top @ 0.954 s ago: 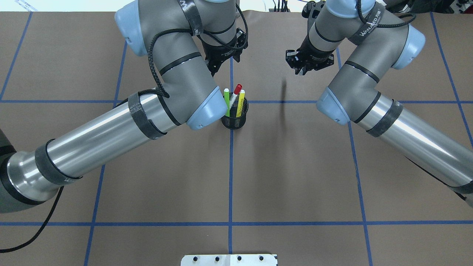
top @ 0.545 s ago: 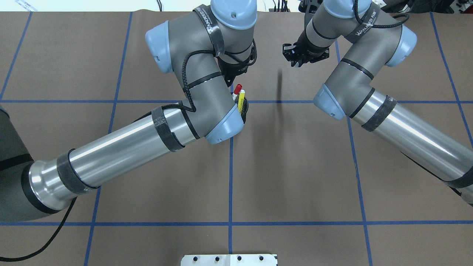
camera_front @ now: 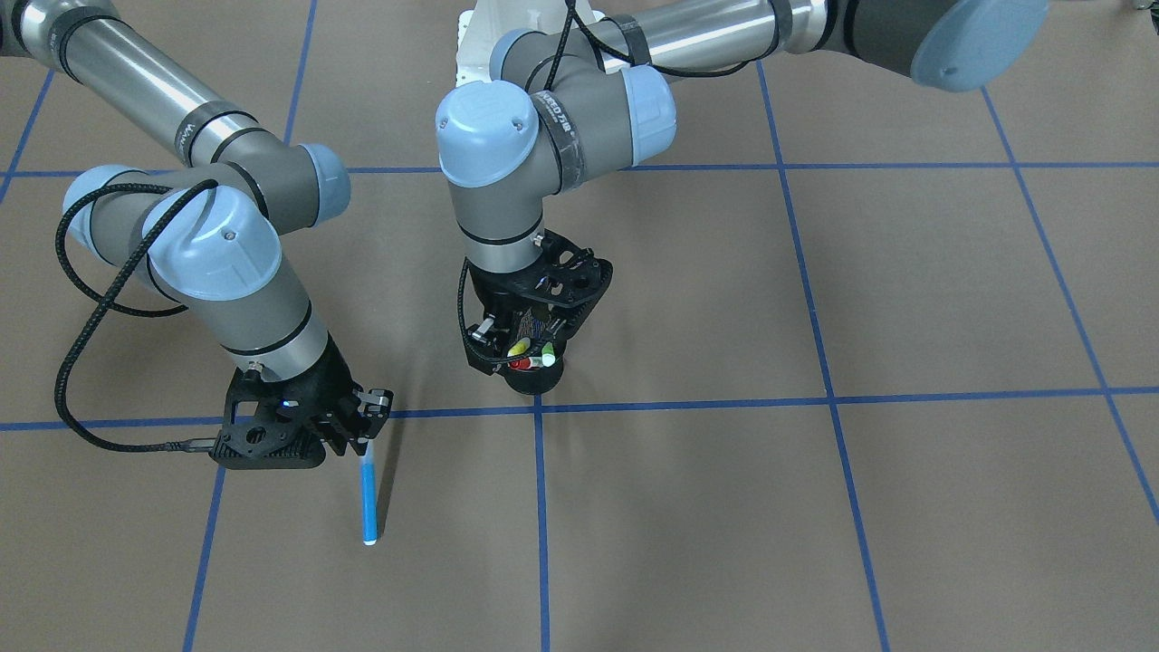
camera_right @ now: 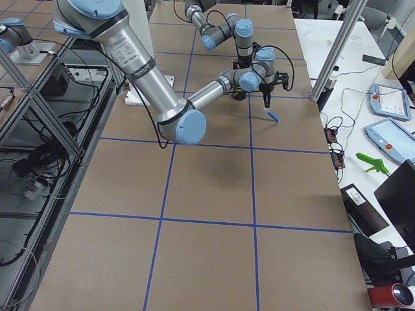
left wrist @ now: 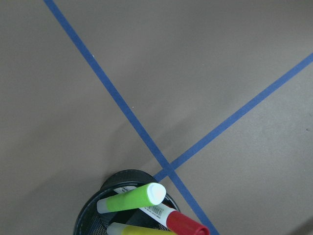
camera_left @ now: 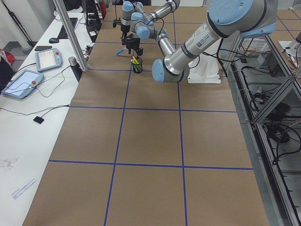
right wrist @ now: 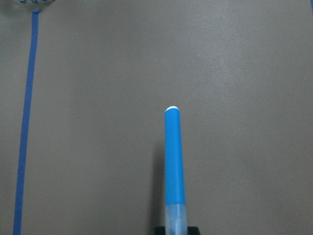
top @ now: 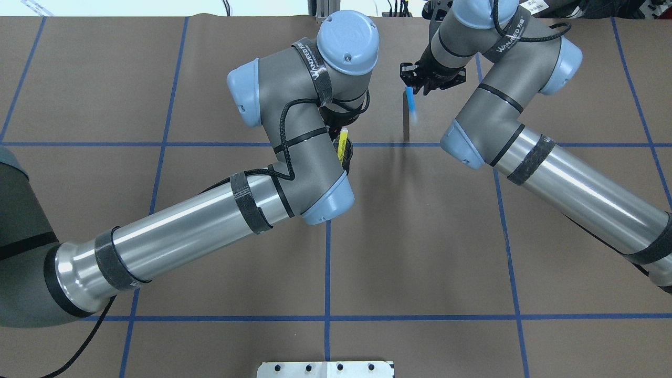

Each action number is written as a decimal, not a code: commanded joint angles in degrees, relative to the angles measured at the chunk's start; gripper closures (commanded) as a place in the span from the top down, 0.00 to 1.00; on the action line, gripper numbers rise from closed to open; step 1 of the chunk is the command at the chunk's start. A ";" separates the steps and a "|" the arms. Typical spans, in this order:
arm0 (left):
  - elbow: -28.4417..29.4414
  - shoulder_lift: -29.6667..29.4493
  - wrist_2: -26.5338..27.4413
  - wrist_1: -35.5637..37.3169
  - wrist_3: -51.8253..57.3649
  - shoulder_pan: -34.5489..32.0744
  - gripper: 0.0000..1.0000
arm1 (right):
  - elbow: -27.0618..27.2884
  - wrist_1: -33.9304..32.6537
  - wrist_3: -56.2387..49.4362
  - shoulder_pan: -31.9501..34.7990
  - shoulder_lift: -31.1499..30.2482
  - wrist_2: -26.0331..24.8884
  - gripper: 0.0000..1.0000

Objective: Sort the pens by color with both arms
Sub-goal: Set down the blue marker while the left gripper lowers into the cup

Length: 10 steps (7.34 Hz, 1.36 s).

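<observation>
Overhead exterior: right pincer releases blue pen; left arm swung over cup.

The left arm bends over the black mesh cup at mid-table, a yellow pen showing at its 3 o'clock edge. At 1 o'clock from the cup, the right gripper releases a blue pen pointing toward 6 o'clock.

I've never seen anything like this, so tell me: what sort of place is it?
Probably a robotics lab. Two robot arms work over a table marked with a blue tape grid, and control tablets and cables sit alongside.
</observation>
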 commanded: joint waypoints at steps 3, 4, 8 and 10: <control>1.96 0.10 3.10 -1.85 -2.76 0.05 0.76 | 0.10 -0.08 0.38 2.41 -0.40 1.59 0.66; 2.04 0.10 3.45 -1.85 -2.85 0.05 0.70 | 0.19 -0.69 0.82 5.21 -0.84 5.00 0.73; 1.96 -0.42 3.45 -1.85 -3.12 0.05 0.59 | 9.32 -23.07 -0.39 16.13 -1.64 11.71 0.99; 2.04 -0.43 3.45 -1.76 -3.03 0.40 0.61 | 9.95 -24.17 -0.67 16.75 -1.72 11.63 0.99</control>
